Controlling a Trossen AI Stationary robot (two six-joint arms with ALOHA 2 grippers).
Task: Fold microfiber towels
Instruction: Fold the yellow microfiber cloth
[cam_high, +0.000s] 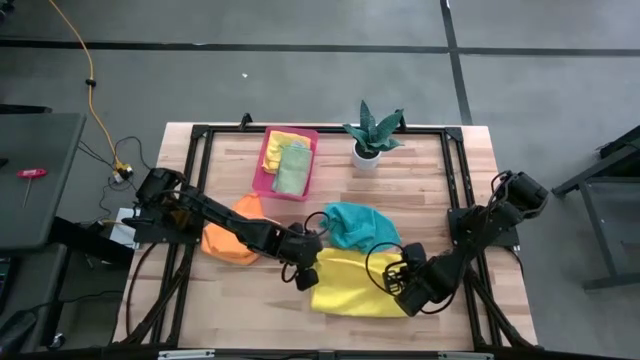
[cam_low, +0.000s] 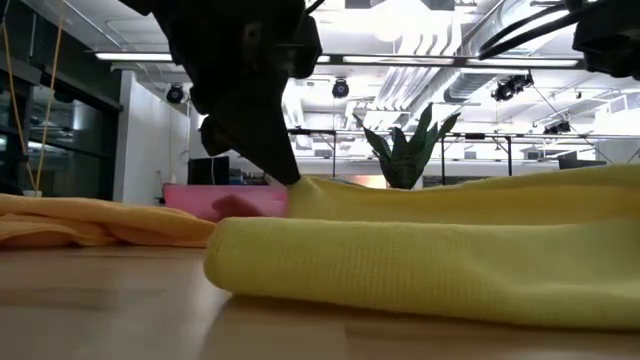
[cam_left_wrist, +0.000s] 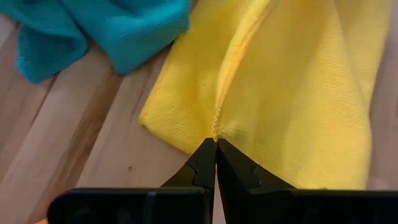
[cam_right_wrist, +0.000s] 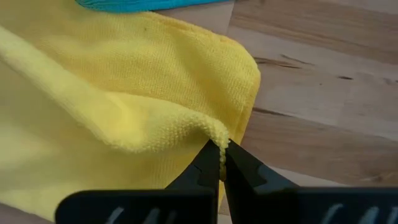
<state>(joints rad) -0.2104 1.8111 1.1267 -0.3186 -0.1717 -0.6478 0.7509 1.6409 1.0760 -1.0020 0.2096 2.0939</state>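
Overhead, table-level, two close wrist views, yellow towel (cam_high: 350, 285) shared

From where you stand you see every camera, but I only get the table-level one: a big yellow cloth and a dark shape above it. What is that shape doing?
Observer: It is the left pincer, shut on an edge of the yellow towel.
Operator: Is the other arm helping?
Observer: Yes, the right pincer is shut on a corner at the towel's opposite side.
Operator: What else is on the table?
Observer: A teal towel lies just behind the yellow one, touching it, and an orange towel lies under the left arm.
Operator: And that pink thing?
Observer: A pink tray holding a yellow and a light green cloth.
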